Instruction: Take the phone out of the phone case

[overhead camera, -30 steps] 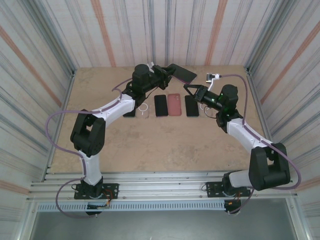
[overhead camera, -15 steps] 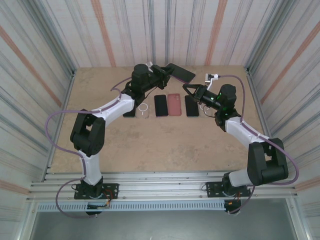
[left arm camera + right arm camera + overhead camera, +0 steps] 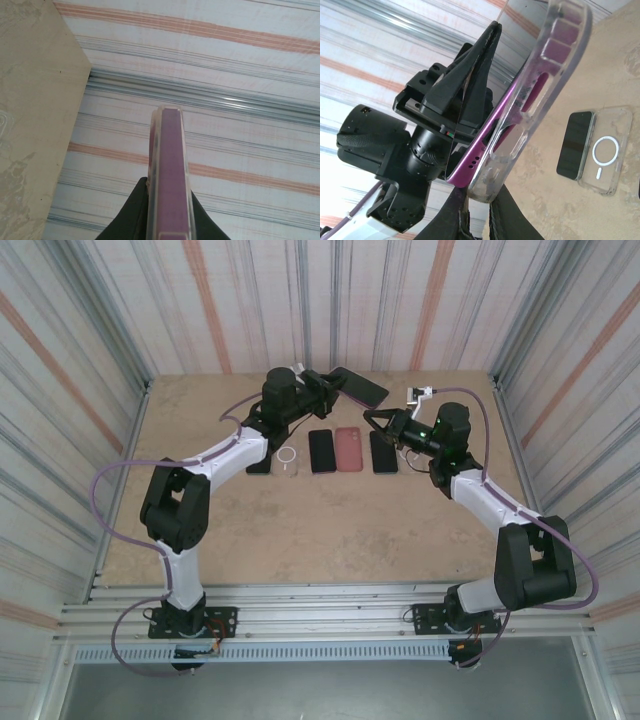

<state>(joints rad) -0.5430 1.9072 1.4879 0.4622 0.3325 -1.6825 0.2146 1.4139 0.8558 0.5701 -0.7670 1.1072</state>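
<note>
Separation is the step in hand: my left tool (image 3: 167, 200) pinches the purple phone (image 3: 171, 140), raised at the overhead frame's upper centre; my right tool (image 3: 479, 200) nips its clear plastic case (image 3: 560, 50). Next, peel the case away.

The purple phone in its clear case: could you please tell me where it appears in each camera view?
Top external: the purple cased phone is raised at the back centre, tilted.
Left wrist: bottom centre, seen edge-on and pointing up.
Right wrist: a diagonal through the centre, from upper right to bottom middle.
Shared landmark: the striped wall behind it.
</note>
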